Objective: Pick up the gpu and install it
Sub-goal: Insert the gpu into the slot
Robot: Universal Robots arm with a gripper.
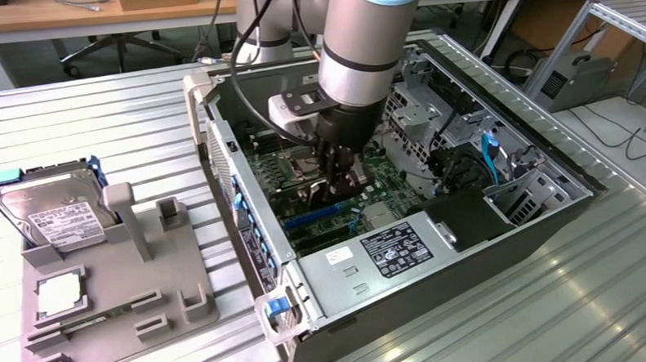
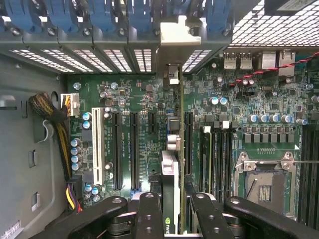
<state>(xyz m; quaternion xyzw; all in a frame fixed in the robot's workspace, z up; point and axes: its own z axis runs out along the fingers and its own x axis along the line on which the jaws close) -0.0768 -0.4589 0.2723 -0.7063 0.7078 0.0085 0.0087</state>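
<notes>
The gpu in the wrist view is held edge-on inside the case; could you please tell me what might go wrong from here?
1. The tool grips the gpu at the end away from its silver bracket, so pressing down might tilt the card.
2. Black slots lie close together on the motherboard; a small offset might land the card beside its slot.
3. The bracket sits near the rear grille and might catch there.

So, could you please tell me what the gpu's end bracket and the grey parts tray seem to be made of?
The gpu's end bracket: likely bare sheet metal, pale, dull sheen, bent tab. The grey parts tray: probably plastic, matte, uniformly grey, no glints.
</notes>
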